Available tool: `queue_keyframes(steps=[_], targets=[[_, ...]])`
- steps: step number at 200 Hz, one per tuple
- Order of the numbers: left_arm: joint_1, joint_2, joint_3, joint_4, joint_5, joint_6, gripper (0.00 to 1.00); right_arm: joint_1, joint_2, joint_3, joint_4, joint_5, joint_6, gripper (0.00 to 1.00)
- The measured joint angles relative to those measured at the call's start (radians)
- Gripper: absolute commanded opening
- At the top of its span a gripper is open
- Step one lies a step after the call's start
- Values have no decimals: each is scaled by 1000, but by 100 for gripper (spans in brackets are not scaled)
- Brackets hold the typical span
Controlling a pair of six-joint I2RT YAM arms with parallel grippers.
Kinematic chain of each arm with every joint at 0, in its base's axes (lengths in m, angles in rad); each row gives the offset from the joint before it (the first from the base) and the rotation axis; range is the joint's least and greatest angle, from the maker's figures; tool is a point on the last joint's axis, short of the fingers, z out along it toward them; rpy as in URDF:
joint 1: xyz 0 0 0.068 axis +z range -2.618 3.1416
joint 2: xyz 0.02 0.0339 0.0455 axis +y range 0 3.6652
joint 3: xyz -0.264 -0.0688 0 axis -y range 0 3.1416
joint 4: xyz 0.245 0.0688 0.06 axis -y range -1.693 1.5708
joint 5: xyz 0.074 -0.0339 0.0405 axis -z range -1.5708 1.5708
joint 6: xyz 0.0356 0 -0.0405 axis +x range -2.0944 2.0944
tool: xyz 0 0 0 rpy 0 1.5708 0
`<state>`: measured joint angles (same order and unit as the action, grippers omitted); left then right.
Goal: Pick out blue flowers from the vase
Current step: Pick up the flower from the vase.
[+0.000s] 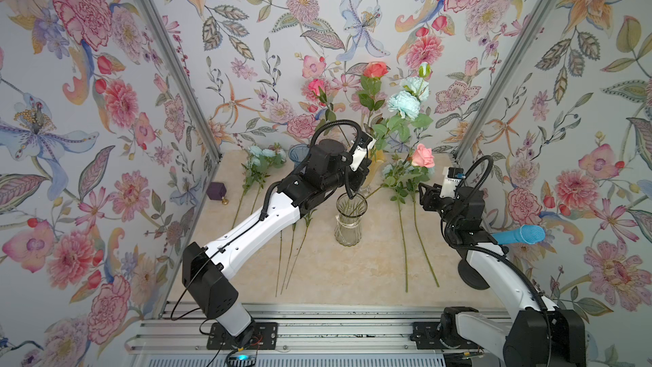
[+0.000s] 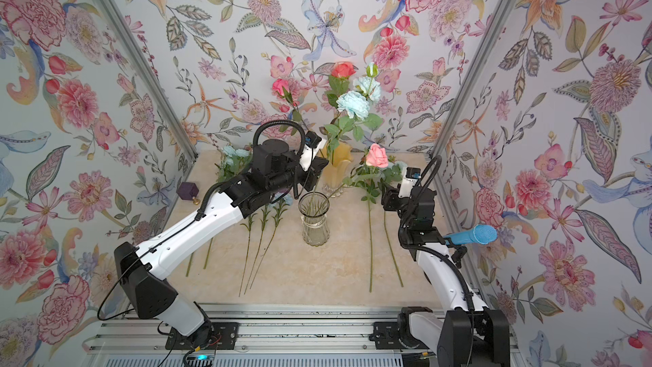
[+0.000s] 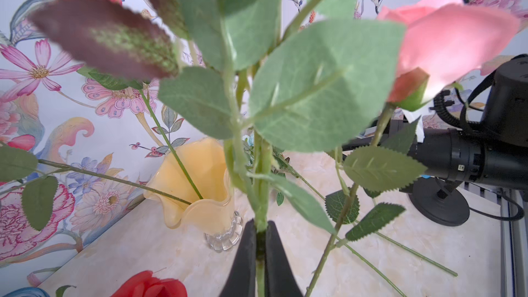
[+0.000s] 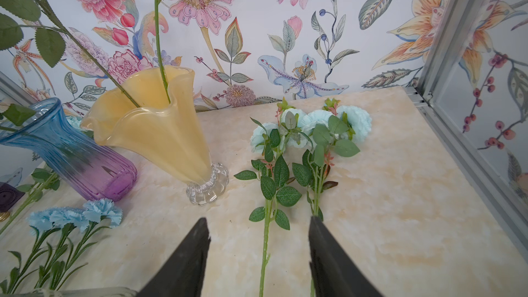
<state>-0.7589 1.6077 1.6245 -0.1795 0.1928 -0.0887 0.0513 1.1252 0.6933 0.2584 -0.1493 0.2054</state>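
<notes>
The left gripper (image 3: pixel 260 225) is clamped on the stem of a blue spray (image 3: pixel 262 195). In both top views its blooms (image 1: pixel 404 104) stand at 1 o'clock from the jaws, and the clear vase (image 1: pixel 350 222) at 6 o'clock. Leaves (image 3: pixel 323 81) hide the blooms from the left wrist camera. The right gripper (image 4: pixel 258 220) stands open and empty over two blue sprays (image 4: pixel 311 125) lying on the table (image 4: pixel 414 195).

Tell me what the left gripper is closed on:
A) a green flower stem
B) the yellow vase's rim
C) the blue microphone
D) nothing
A: in the left wrist view the left gripper has its jaws pinched together on a green stem that rises among the leaves.
</notes>
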Motion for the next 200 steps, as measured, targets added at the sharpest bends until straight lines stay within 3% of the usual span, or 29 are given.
queue_keyframes(steps=[94, 200], targets=[[26, -79, -48, 113, 24, -71, 0, 0, -12, 0, 0, 0, 0, 55], [34, -121, 62, 159, 120, -147, 0, -5, -11, 0, -1, -1, -3, 67]])
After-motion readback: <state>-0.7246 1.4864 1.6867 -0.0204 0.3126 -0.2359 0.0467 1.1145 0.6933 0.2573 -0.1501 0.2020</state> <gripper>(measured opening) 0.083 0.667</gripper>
